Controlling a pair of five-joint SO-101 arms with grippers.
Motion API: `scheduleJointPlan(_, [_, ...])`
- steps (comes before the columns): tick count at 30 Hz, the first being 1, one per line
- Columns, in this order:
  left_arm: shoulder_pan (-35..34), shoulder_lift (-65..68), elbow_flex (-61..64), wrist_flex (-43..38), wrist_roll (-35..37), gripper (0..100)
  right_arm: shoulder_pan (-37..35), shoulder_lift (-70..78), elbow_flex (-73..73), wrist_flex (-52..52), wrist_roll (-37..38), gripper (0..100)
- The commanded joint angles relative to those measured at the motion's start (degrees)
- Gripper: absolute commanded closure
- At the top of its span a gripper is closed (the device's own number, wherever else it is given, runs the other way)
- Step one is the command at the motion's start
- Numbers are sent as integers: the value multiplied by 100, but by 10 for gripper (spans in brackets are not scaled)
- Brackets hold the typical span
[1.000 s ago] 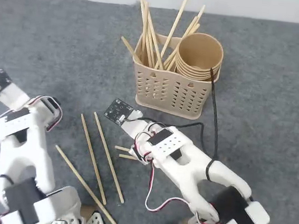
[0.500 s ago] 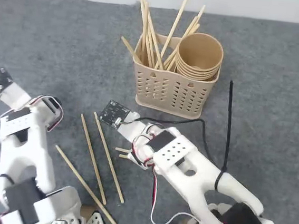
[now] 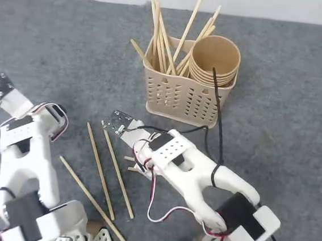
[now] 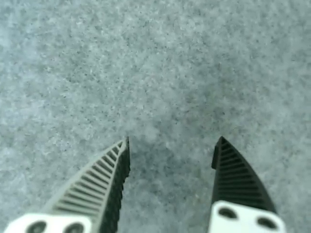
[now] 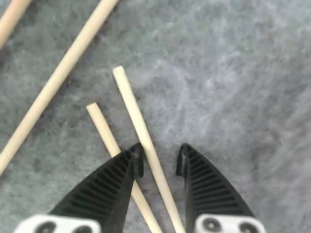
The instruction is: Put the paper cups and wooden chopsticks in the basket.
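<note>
Right end effector (image 5: 160, 148) astride a chopstick (image 5: 138, 121).
My jaws stand partly open, gripping nothing; the chopstick lies on the bench (image 5: 233, 73). Left end effector (image 4: 172, 143) open, empty. Cups (image 3: 215, 57) sit in basket (image 3: 180, 99).

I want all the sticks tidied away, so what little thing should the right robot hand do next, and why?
Probably shut the right gripper on the pale wooden chopstick lying on the grey carpet. Its open jaws sit on either side of that stick, near its end. A second wooden chopstick lies right beside one finger, so it may get nudged.
</note>
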Motion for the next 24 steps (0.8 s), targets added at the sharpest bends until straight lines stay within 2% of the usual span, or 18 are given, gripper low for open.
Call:
scheduleJointPlan(1, [53, -44, -215, 9, 9, 735, 84, -31, -220, 66, 53, 864])
scheduleJointPlan(6, [53, -44, -215, 9, 9, 735, -4, -13, -202, 75, 53, 870])
scheduleJointPlan(9, [53, -44, -215, 0, 9, 735, -4, -4, -202, 75, 9, 997])
scheduleJointPlan(11, [53, -44, -215, 0, 9, 735, 57, -48, -185, 119, -97, 971])
scheduleJointPlan(14, [44, -44, -224, 0, 9, 735, 145, -171, -352, 347, -431, 990])
scheduleJointPlan(19, [44, -44, -242, 0, 9, 735, 637, -1385, -818, 1376, -510, 991])
scheduleJointPlan(24, [44, -26, -259, -9, 9, 735, 1121, -3055, -1055, 1429, -519, 991])
